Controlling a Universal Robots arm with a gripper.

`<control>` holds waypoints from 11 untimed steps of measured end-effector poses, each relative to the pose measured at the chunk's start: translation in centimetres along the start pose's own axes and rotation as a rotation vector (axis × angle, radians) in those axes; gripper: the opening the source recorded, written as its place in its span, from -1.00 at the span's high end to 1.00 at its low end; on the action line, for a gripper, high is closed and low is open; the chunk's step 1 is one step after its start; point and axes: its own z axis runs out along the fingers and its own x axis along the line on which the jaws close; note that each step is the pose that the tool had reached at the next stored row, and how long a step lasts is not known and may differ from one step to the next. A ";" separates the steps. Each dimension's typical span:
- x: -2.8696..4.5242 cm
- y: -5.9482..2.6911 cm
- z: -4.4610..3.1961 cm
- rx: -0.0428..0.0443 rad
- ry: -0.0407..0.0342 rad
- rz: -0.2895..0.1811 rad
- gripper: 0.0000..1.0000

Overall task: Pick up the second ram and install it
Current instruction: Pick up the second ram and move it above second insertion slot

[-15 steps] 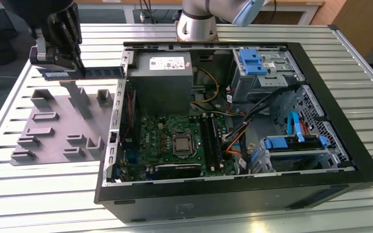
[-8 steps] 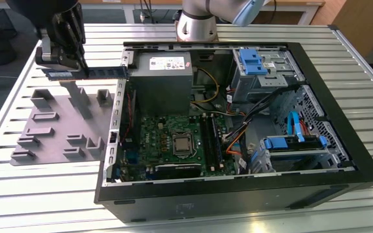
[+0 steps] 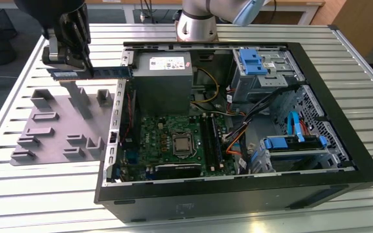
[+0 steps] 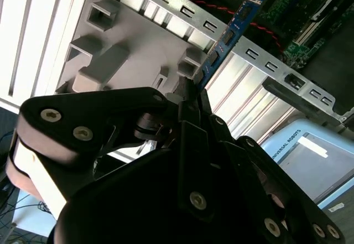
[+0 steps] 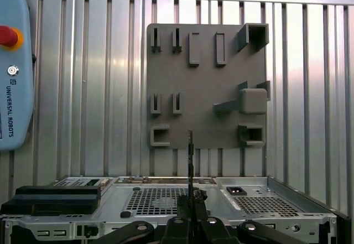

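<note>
The pick-up part looks done and the carry is in hand. The claw (image 3: pixel 77 69) is closed on the ram (image 3: pixel 109 72) near its middle, and the second wrist view shows the fingers clamped on the board with the rest of it sticking out free. The ram hangs level in the air, on its long edge. It is clear of the grey holder plate (image 3: pixel 57 133) below it, and one end is near the case (image 3: pixel 118 121) wall on the exterior view's left.

The ram is not yet in the case. As I judge it, the install calls for bringing the ram over that wall, turning it to run along the long black slots (image 3: pixel 211 141) and setting it straight down so that both ends seat evenly.

Inside the case, the motherboard (image 3: pixel 157 131) lies flat with the slots beyond its middle. I cannot tell which slot is free. The power supply (image 3: pixel 163 73) stands high just beside the path. Loose cables (image 3: pixel 238 128) lie close to the slots on the far side and could catch the claw. The slatted worktop (image 3: pixel 18 194) carries the plate and the case.
</note>
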 end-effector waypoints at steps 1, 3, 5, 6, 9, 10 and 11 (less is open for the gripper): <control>0.00 -0.12 -0.01 0.0000 0.0000 0.000 0.72; 0.00 -0.37 -0.01 -0.0001 0.0001 0.000 0.72; 0.00 -0.62 -0.02 0.0000 0.0000 0.000 0.72; -0.01 -0.75 -0.02 -0.0001 0.0000 0.000 0.72; -0.01 -1.10 -0.03 0.0000 0.0000 0.000 0.72; -0.01 -1.20 -0.03 0.0000 0.0000 0.000 0.72; -0.01 -1.30 -0.03 0.0000 0.0000 0.000 0.72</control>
